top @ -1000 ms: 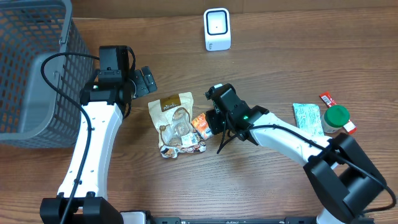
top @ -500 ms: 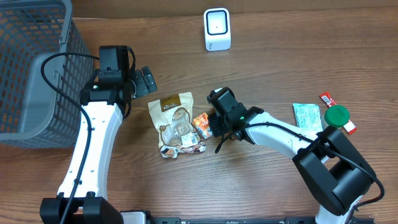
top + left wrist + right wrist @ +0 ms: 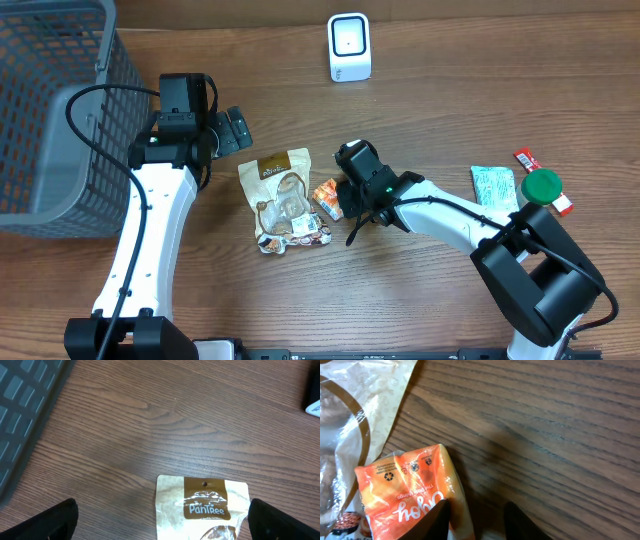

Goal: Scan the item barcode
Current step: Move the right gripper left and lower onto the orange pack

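A small orange snack packet (image 3: pixel 325 193) lies beside a brown-and-cream pouch (image 3: pixel 283 198) at the table's middle. My right gripper (image 3: pixel 341 199) is right at the packet's right side. In the right wrist view the orange packet (image 3: pixel 407 492) fills the lower left and my right gripper (image 3: pixel 477 510) stands partly open. Its left finger (image 3: pixel 437 522) overlaps the packet's edge and its right finger (image 3: pixel 525 522) is apart, over bare wood. No barcode shows. My left gripper (image 3: pixel 232 130) hovers open up and left of the pouch (image 3: pixel 202 505), which lies below my left gripper (image 3: pixel 162 520).
A white scanner (image 3: pixel 349 47) stands at the far middle. A grey mesh basket (image 3: pixel 50 110) fills the far left. At the right lie a green packet (image 3: pixel 495 190), a green-lidded jar (image 3: pixel 541 187) and a red bar (image 3: pixel 526 159).
My right arm's elbow has swung and its gripper has shifted slightly at the orange packet, which now shows a little farther up. The left arm has not moved.
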Controlling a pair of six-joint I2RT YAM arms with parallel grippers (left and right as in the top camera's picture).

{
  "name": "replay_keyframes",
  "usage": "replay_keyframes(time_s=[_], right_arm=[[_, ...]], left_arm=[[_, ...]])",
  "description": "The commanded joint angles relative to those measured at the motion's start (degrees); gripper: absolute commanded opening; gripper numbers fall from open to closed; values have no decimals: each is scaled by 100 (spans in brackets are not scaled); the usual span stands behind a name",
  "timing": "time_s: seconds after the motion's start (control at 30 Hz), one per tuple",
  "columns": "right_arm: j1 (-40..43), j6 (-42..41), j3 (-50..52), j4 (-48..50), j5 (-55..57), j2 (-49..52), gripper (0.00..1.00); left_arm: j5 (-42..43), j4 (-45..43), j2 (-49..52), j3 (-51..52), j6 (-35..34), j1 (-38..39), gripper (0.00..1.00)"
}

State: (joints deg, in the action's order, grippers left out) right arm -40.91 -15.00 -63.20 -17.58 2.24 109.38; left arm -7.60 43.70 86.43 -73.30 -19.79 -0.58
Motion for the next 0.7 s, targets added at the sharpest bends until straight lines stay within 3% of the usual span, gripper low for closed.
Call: replay_keyframes(time_s=[0.0, 0.3, 0.67], right_arm=[[15, -24, 20, -48, 407, 85, 36], [15, -210, 13, -201, 885, 55, 36], [15, -328, 11, -1043, 1845, -210, 40]], left_arm=[[-70, -22, 46, -59, -37, -15, 100], [-70, -22, 46, -59, -37, -15, 100], [-70, -22, 46, -59, -37, -15, 100]])
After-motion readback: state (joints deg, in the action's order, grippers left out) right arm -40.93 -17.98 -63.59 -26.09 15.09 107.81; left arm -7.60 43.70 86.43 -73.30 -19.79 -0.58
